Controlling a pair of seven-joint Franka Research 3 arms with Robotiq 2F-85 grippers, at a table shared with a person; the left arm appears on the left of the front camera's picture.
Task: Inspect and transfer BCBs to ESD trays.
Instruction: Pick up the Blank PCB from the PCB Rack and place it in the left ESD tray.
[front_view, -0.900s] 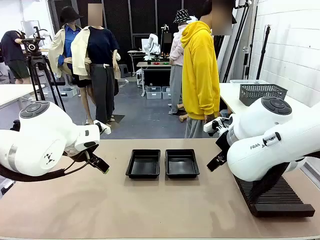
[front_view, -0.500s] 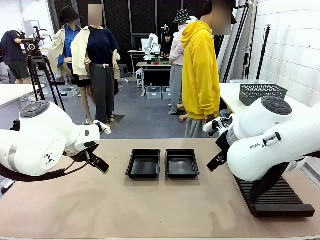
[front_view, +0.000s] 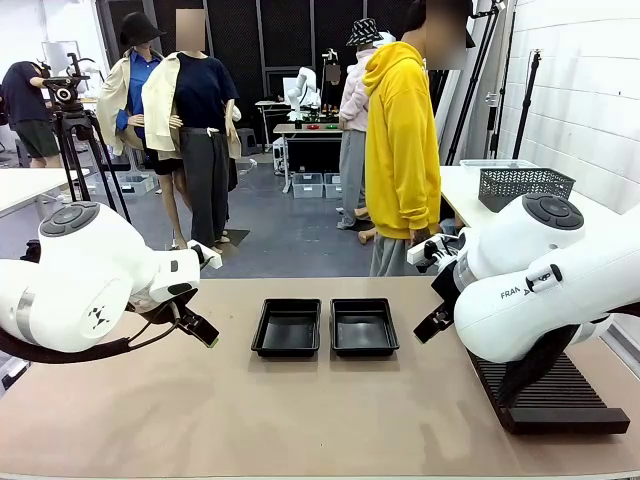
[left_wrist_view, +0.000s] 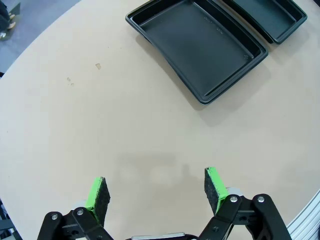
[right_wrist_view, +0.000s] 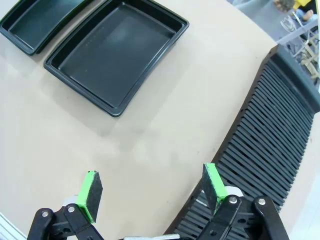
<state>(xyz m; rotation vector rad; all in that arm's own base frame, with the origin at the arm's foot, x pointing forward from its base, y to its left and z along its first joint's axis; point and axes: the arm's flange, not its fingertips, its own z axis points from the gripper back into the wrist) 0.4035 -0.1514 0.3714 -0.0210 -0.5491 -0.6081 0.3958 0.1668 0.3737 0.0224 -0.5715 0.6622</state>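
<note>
Noted no change over the last second. Kept left end effector (left_wrist_view: 155, 176) and right end effector (right_wrist_view: 150, 171) released, grasping nothing. Found two shallow glossy black rectangular plastic trays (front_view: 290, 329) bare, between them; judged transfer unstarted.

Nothing visibly differs from the earlier front pictures. The left gripper (left_wrist_view: 155, 184) and right gripper (right_wrist_view: 151, 187) hang with jaws spread just as before, and the shallow glossy black plastic left tray (front_view: 288, 327), its matching right tray (front_view: 364, 326) and the person in the yellow hoodie (front_view: 400, 150) show no shift.
</note>
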